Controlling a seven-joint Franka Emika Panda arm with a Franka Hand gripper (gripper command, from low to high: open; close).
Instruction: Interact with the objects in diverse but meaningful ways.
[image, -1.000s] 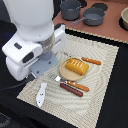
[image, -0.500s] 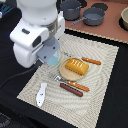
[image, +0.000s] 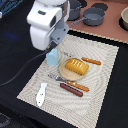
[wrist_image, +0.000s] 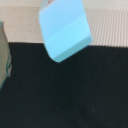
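Note:
My gripper (image: 52, 50) hangs under the white arm at the woven mat's far left side. It is not holding the pale blue shaker (image: 51, 57), which looks big and tilted in the wrist view (wrist_image: 65, 27), over the line where mat meets black table. My fingertips are hidden behind the arm and the shaker. The ridged yellow-orange bread block (image: 76, 66) lies on a round plate (image: 64, 71) mid-mat. The dark brown sausage (image: 71, 90) lies nearer the front. The small white bottle-like figure (image: 41, 94) lies flat at the mat's front left.
An orange-handled fork (image: 78, 86) lies between plate and sausage, and an orange-handled knife (image: 91, 61) lies past the bread. Grey pots (image: 94, 16) stand at the back on the brown surface, with a pale bowl (image: 124, 18) at the exterior view's right edge. Black table surrounds the mat.
The arm has shifted toward the back and the exterior view's right along the mat's left side, and the pale blue shaker now shows beneath it.

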